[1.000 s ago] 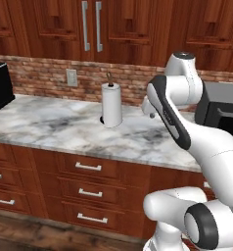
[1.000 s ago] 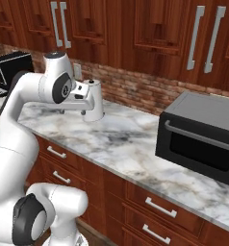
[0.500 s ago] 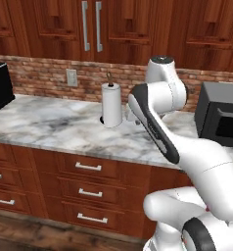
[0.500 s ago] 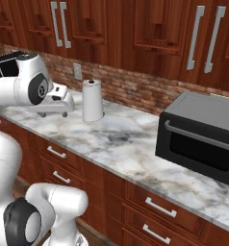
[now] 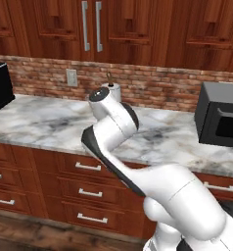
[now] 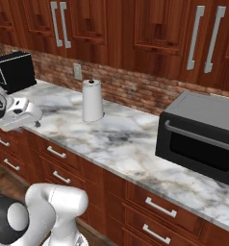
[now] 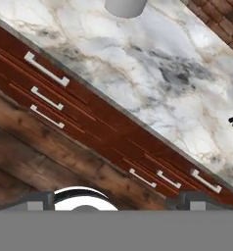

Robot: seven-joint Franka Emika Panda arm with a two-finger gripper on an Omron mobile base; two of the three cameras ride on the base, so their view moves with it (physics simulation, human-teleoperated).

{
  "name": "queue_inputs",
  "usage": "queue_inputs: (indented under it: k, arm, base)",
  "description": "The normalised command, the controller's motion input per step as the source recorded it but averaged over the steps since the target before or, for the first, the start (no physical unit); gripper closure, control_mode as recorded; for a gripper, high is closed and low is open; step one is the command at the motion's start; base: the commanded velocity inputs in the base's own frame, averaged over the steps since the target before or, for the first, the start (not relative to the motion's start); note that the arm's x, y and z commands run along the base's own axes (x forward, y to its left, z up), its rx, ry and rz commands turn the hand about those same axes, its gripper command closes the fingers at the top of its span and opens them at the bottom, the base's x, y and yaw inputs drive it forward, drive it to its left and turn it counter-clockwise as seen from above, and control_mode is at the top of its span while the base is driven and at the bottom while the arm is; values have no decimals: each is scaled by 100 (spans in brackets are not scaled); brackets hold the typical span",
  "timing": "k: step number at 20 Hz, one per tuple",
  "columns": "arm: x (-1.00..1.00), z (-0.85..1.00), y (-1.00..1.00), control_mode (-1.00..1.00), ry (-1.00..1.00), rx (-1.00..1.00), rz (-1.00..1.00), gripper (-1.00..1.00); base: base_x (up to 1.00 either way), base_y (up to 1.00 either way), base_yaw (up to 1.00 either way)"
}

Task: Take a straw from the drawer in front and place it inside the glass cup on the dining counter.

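- One black appliance stands at the far left of the marble worktop, against the brick wall.
- Just right of it, the gripper hangs out over the worktop's front edge. In the hand view its two dark finger tips stand wide apart with nothing between them.
- Below that edge runs the drawer of reddish wood, the top one in front of the arm. It is shut, with its silver bar handle standing out from the front. More drawers sit shut beneath it.
- Next along, a white paper towel roll stands upright near the wall, well apart from the gripper.
- At the far right, a dark microwave rests on the worktop with its door closed.
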Motion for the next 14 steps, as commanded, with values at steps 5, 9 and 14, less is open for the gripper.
queue_inputs:
  k: [5,9,14]
  arm:
    - [0,-64,76,-100,0,-36,0,-100]
    - [6,-65,66,-100,0,-33,0,-100]
    - [17,-64,40,-100,-2,-35,2,-100]
  base:
    - [0,0,0]
    - [0,0,0]
    - [0,0,0]
